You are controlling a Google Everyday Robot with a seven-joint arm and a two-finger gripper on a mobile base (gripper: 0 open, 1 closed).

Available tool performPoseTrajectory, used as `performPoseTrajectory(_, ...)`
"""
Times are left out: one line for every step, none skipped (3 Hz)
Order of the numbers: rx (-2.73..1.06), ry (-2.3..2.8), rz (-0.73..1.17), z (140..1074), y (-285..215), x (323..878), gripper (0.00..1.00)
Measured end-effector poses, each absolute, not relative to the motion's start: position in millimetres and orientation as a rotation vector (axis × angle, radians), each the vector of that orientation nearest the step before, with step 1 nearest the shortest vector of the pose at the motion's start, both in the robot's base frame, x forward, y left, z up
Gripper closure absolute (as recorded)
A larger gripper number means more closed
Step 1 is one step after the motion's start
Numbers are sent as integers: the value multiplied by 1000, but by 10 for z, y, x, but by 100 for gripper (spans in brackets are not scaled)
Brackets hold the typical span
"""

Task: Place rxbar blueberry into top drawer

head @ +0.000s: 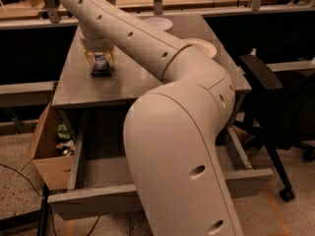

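The rxbar blueberry (101, 67), a small dark wrapper with white text, lies flat on the grey cabinet top (83, 90) near its front left. My gripper (101, 59) is lowered over it, open, with one finger on each side of the bar. The top drawer (98, 173) is pulled out wide below the cabinet top. Its front panel (88, 201) faces me, and my large arm (177, 146) hides its middle and right part.
A brown cardboard box (43, 149) holding small items stands left of the drawer. Two white bowls (158, 22) (203, 46) sit on the back of the cabinet top. A black office chair (275, 107) stands at the right. A wooden desk runs along the back.
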State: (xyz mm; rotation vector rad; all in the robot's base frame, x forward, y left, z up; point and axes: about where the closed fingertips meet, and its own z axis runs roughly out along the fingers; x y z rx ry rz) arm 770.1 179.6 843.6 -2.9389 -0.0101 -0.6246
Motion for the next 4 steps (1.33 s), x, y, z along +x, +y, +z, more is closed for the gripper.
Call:
performPoseTrajectory(-2962, -9, -641, 8381, 1767, 7715, 50)
performPoseTrajectory(-2963, -9, -642, 8392, 1766, 7715, 75)
performPoseTrajectory(-2963, -9, -642, 8395, 1766, 7715, 97)
performPoseTrajectory(-2963, -9, -642, 8402, 1766, 7715, 100)
